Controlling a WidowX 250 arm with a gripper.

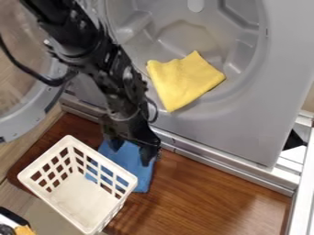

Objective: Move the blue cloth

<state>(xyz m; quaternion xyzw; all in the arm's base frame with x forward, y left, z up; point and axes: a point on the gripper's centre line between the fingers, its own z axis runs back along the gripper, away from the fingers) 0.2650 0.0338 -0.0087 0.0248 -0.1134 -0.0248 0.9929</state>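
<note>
The black pincer (130,151) hangs with its two fingers spread, one on either side of a patch of blue cloth (138,172); whether they touch the fabric, I cannot tell. The cloth is soft-looking and matte, lying directly beneath the pincer and reaching past it toward the lower edge of the view. Part of it shows through the lattice of the white basket (83,197) just beside the pincer, at its lower left. The basket looks like plastic, four-sided, with rounded corners, a smooth rim and rows of squarish holes.

Under the cloth and basket spreads a glossy red-brown wooden surface (208,197) with streaky grain. Near the pincer, above and to the right, a ridged, metallic-looking rail (208,160) runs slantwise. Beyond the rail, up and right of the pincer, a yellow cloth (184,80) with a fuzzy surface lies crumpled in the rounded, moulded hollow of a smooth grey panel (215,128). Well apart from the pincer, at the left edge, is a round grey-rimmed door (15,126) with a see-through middle.
</note>
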